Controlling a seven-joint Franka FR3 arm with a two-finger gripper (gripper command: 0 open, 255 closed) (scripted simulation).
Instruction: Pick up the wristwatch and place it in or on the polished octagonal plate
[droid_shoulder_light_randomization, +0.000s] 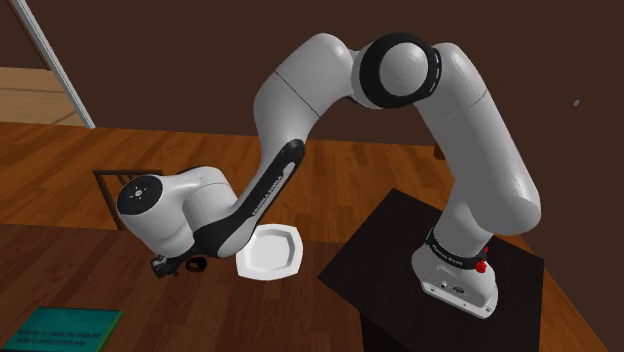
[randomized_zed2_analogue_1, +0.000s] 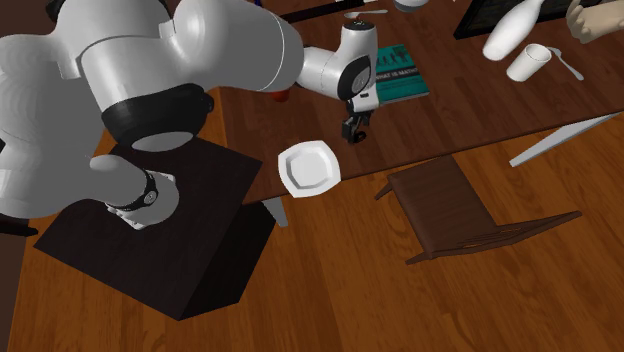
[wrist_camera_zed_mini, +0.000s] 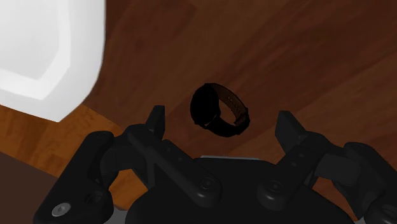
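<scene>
The wrist view gives the closest look. The gripper (wrist_camera_zed_mini: 221, 122) hangs over the dark wooden table (wrist_camera_zed_mini: 305, 51) with its jaws spread wide, grasping nothing. The watch (wrist_camera_zed_mini: 219, 114), black with a brownish strap, lies on the table between the two fingers (wrist_camera_zed_mini: 156, 124) and touches neither of them. The white plate (wrist_camera_zed_mini: 44, 51) with its angled rim sits near, beyond one finger.

The shoulder view shows what the wrist view does not: the whole arm (droid_shoulder_light_randomization: 300, 110) bending down from the black stand (droid_shoulder_light_randomization: 400, 240), with the plate just beside the gripper at 3 o'clock. A green book (droid_shoulder_light_randomization: 65, 328) lies at 8 o'clock from the gripper.

In the second exterior view the plate is at 8 o'clock from the gripper and the book at 1 o'clock. This view adds a brown chair (randomized_zed2_analogue_1: 470, 210) at 3 o'clock from the plate. A white bottle (randomized_zed2_analogue_1: 515, 30) and a white cup (randomized_zed2_analogue_1: 528, 62) stand at 2 o'clock, well apart from the gripper.

The book's cover carries pale lines of writing, and the arm has a small marking along its dark strip. I cannot read either.
</scene>
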